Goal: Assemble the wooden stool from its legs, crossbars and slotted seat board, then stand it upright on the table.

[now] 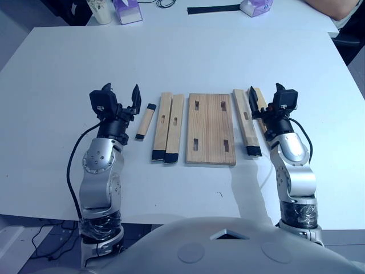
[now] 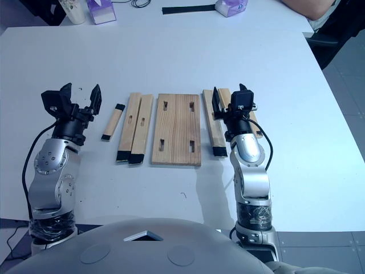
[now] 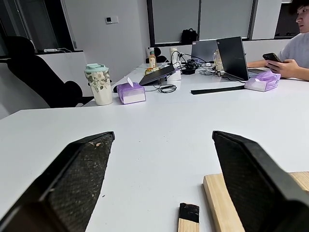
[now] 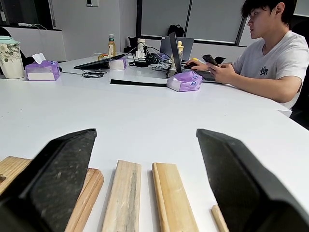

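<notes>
The slotted seat board (image 1: 211, 128) lies flat mid-table. Left of it lie two legs with black ends (image 1: 169, 127), side by side, and a short crossbar (image 1: 145, 121). On the board's right side lie more wooden pieces (image 1: 246, 121), partly hidden by my right arm. My left gripper (image 1: 121, 94) hovers open just left of the crossbar, with nothing between its fingers (image 3: 77, 179). My right gripper (image 1: 266, 96) stands open over the right-hand pieces (image 4: 123, 198), holding nothing.
At the table's far edge stand a patterned cup (image 1: 101, 10), a purple tissue box (image 1: 126, 10), a black strip (image 1: 214, 9) and a tissue pack (image 1: 255, 7). Bare white tabletop (image 1: 188, 63) stretches beyond the parts.
</notes>
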Available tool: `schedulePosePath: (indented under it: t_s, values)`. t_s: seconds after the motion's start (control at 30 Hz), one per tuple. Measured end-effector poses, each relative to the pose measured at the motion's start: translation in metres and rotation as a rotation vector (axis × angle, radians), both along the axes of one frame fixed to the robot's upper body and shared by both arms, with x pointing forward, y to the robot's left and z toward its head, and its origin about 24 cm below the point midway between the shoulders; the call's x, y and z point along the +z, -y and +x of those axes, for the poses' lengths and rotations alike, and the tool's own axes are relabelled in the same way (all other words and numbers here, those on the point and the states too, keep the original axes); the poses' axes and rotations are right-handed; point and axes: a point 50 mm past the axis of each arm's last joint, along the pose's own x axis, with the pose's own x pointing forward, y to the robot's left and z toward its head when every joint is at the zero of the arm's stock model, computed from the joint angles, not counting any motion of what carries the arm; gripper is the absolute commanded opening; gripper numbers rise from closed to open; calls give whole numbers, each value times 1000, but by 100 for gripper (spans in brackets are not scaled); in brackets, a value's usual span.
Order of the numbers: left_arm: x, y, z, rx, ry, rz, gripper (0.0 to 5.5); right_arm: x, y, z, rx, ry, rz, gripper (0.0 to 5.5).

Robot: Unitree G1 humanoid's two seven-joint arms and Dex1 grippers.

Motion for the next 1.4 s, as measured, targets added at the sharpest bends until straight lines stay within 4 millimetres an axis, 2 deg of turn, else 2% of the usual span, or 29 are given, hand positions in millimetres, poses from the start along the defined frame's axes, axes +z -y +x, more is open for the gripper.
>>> schedulePosePath:
  t_s: [0.97, 1.03, 1.23, 1.33, 1.4]
  values:
    - [-3, -1, 0, -30, -57, 26, 376, 1, 0, -2, -6, -2, -4, 382]
    - [-3, -3, -6, -65, -90, 36, 376, 2, 1, -2, -11, 0, -4, 382]
    - [-8, -23, -31, -118, -266, 107, 376, -3, 7, -11, -78, -18, -15, 382]
    - [-5, -21, -33, -177, -303, 102, 330, -2, 7, -13, -93, -14, -13, 382]
    - [-8, -20, -34, -192, -333, 97, 330, -3, 6, -14, -94, -18, -8, 382]
